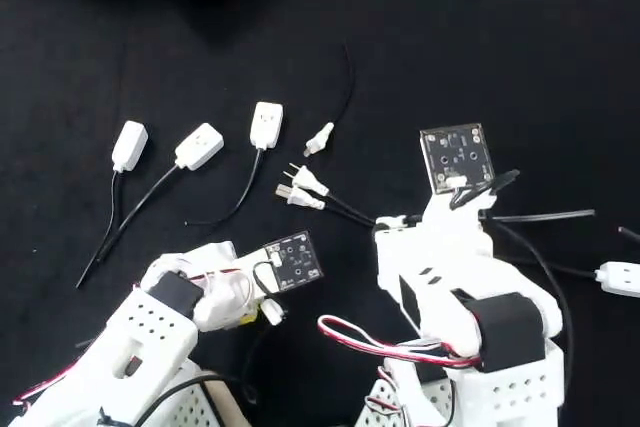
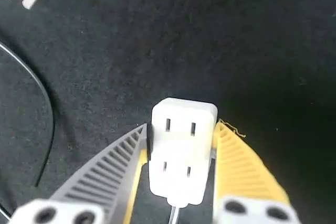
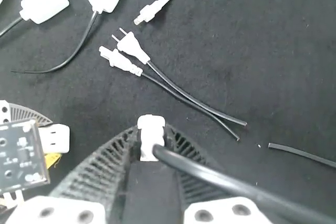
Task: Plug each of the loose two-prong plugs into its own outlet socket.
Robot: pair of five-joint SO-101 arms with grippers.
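left gripper: jaws pinching a white socket by its sides. slotted face turned to the wrist camera, long axis along the jaws, thin wire trailing back.
right gripper: jaws pinching a white plug, long axis in line with the jaws, thick black cord running back.
relation: held socket lies near the held plug, off toward the left arm's side, not touching.
beyond: loose plugs ahead on the black table.
hidden: held plug's prongs cannot be made out.
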